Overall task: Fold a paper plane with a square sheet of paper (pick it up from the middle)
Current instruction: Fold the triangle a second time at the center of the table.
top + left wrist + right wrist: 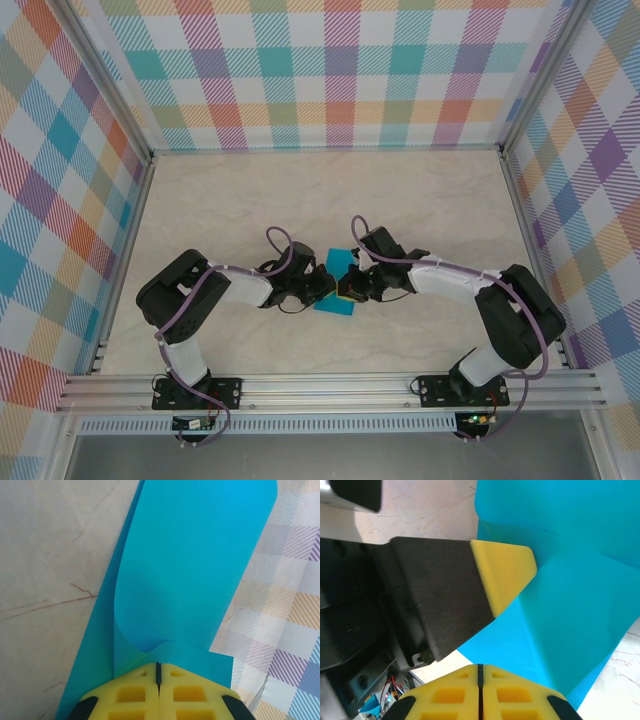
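Observation:
The square sheet of paper is teal-blue and lies between the two arms at mid-table. In the left wrist view the sheet curls upward from a pucker at my left gripper, whose yellow fingers are shut on it. In the right wrist view the sheet is creased, and its lower corner runs beneath my right gripper, which is shut but not on it. A yellow fingertip of the left gripper presses the sheet from the left. Seen from above, the left gripper and right gripper nearly touch.
The marbled beige table stretches away behind the grippers. Plaid walls close off the back and both sides. An aluminium rail carries the arm bases along the near edge.

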### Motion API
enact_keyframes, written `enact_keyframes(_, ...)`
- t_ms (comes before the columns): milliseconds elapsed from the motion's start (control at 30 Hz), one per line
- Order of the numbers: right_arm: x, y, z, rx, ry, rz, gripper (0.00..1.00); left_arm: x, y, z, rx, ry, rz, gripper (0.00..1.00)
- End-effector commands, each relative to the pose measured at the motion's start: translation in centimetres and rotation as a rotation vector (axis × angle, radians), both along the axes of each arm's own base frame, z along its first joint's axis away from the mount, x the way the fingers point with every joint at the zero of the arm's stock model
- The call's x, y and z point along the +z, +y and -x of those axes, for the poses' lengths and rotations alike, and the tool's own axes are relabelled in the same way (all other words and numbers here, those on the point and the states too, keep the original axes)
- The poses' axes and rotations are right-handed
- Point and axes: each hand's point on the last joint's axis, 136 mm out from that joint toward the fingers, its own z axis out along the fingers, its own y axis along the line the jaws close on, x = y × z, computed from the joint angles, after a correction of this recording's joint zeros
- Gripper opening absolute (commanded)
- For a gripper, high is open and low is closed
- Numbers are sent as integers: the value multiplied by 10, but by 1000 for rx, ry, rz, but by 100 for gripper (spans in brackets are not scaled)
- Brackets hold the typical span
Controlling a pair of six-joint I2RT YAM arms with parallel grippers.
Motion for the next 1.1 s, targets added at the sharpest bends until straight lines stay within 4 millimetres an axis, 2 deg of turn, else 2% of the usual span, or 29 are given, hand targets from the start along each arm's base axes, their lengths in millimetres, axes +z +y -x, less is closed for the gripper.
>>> enact_keyframes(0, -2, 9, -2, 4, 39, -13, 8, -20, 7, 19, -31, 56, -76, 0)
enact_keyframes(233, -15, 9, -2, 6, 72, 7, 8, -17, 6, 21, -43, 53, -73, 0)
enact_keyframes(633, -41, -7, 10, 14, 122, 108, 9, -19, 6, 23, -49, 56, -79, 0)
enact_keyframes(1067, -60, -23, 24, 28, 154, 174, 10, -22, 10, 24, -42, 62, -94, 0)
